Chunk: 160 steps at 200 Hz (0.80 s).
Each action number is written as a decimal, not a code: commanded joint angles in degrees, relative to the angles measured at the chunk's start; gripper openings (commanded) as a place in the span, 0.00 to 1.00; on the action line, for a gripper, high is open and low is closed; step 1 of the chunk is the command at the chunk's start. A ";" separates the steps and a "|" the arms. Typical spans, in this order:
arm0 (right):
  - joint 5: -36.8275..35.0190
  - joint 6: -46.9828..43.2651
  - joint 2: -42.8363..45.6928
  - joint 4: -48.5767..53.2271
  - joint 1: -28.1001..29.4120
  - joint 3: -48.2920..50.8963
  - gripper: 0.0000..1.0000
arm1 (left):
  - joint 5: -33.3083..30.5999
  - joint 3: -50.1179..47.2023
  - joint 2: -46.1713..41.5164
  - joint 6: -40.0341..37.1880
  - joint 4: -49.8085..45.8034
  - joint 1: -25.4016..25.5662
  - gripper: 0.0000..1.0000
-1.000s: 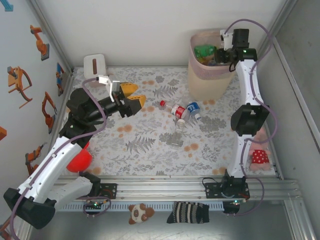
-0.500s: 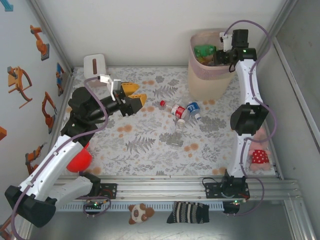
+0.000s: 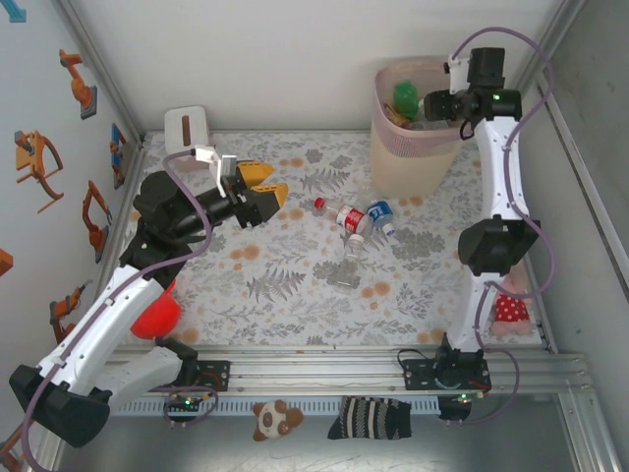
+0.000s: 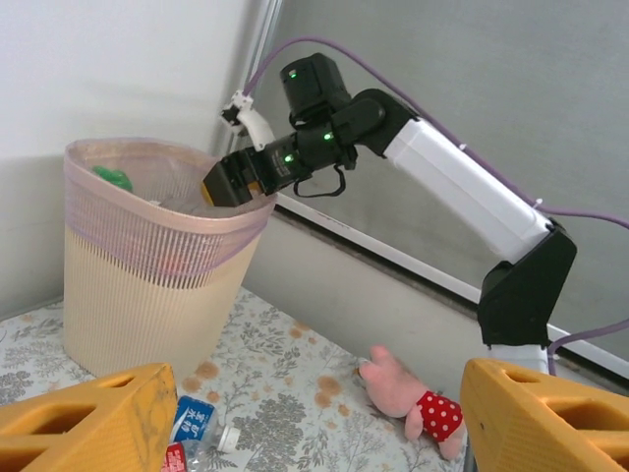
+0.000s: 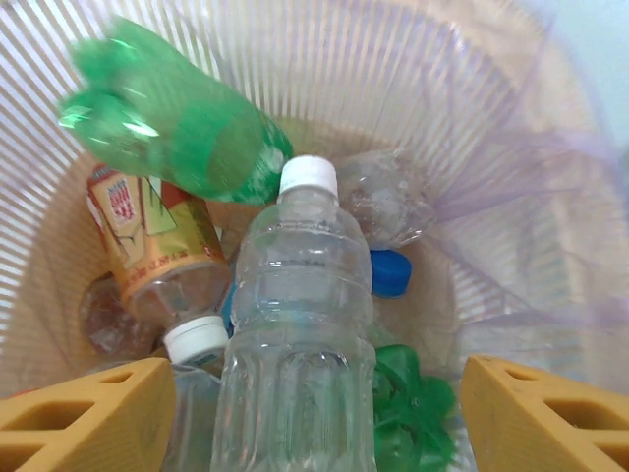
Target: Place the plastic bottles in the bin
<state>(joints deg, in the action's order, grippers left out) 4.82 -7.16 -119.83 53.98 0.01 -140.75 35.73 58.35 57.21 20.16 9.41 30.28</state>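
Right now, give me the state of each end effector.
Left end effector: open, empty.
Right end effector: open over the bin, clear bottle between its fingers, untouched.

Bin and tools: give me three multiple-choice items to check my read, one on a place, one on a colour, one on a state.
1. The right tool is:
A. over the bin's mouth
B. resting on the table
C. parked by its own base

2. The cap of the big clear bottle in the bin is:
A. red
B. white
C. black

3. The left tool is:
A. shut on a bottle
B. shut, empty
C. open, empty

Answers:
1 A, the top view shows it above the rim, and its wrist view looks down into the bin.
2 B, the right wrist view shows a white cap.
3 C, its yellow fingers stand wide apart with nothing between them.
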 commanded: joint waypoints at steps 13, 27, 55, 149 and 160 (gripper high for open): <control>-0.39 2.43 5.65 -0.30 -0.20 2.18 0.73 | -0.04 0.19 -0.28 0.49 -0.11 -0.23 0.74; 0.00 2.92 7.07 -0.81 -0.03 3.56 0.71 | -0.13 0.32 -0.02 0.40 -1.16 -0.25 0.74; 1.01 4.83 9.37 -1.19 0.12 5.77 0.67 | -0.22 1.02 0.86 0.32 -3.19 -0.30 0.71; 4.69 11.77 23.54 -6.12 1.86 23.26 0.59 | -11.08 6.83 10.30 -7.50 -19.50 5.76 0.65; 4.69 12.64 26.15 -7.39 1.92 26.46 0.59 | -12.36 7.34 12.12 -7.76 -21.07 6.68 0.65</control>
<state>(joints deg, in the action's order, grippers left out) 8.40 2.28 -99.53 50.63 1.61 -118.61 28.47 63.22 66.39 16.14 -5.15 35.27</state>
